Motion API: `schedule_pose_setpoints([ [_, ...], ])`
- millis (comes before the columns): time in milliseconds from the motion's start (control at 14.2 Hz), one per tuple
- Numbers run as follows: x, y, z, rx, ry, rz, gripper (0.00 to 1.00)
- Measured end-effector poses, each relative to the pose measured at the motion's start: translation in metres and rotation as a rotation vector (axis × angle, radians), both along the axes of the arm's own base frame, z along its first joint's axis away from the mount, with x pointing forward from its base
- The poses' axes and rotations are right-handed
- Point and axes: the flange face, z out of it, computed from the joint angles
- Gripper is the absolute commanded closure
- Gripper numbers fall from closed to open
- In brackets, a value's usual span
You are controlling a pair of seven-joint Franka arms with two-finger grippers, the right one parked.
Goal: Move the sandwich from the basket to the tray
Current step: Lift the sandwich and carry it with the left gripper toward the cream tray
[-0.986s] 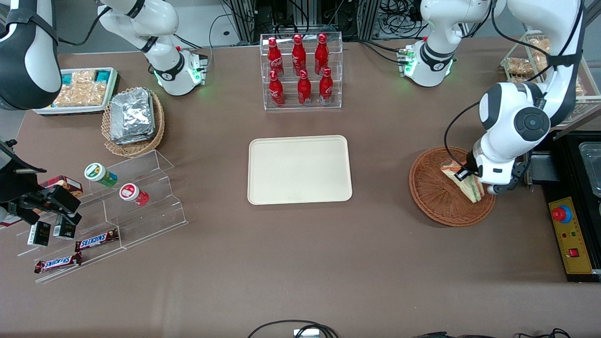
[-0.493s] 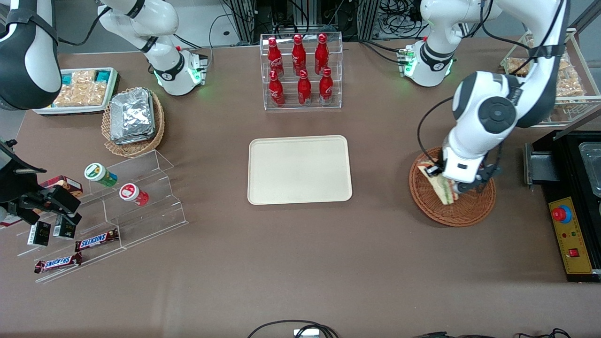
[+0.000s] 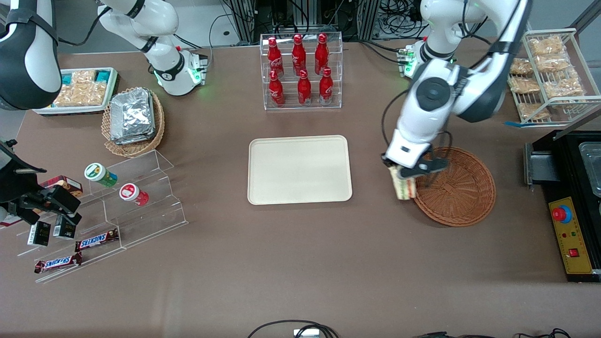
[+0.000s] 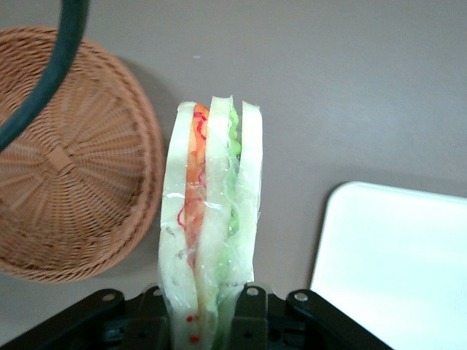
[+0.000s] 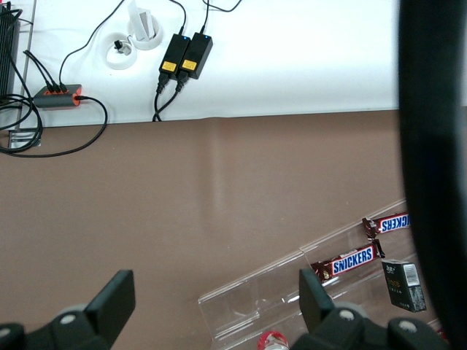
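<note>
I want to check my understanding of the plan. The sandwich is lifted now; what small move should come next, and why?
Probably carry it sideways toward the tray, keeping height. The tool is shut on the sandwich, which hangs over the basket rim's edge, above bare table between basket and tray. The tray holds nothing, so any spot on it should work.

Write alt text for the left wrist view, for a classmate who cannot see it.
The tool grips a clear-wrapped sandwich of white bread with orange and green filling, held above the brown table. A round reddish-brown wicker basket lies on the table beside it, apart from it, and a corner of the cream tray shows too.
</note>
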Motion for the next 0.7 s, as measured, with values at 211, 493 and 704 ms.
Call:
schedule_pose_setpoints([
  [211,-0.015,-0.035,-0.021,0.033,-0.001,-0.115,1.00],
  [493,-0.026,-0.083,-0.038,0.007,0.019,-0.205,1.00],
  [704,-0.036,-0.122,-0.051,-0.018,0.042,-0.243,1.00],
])
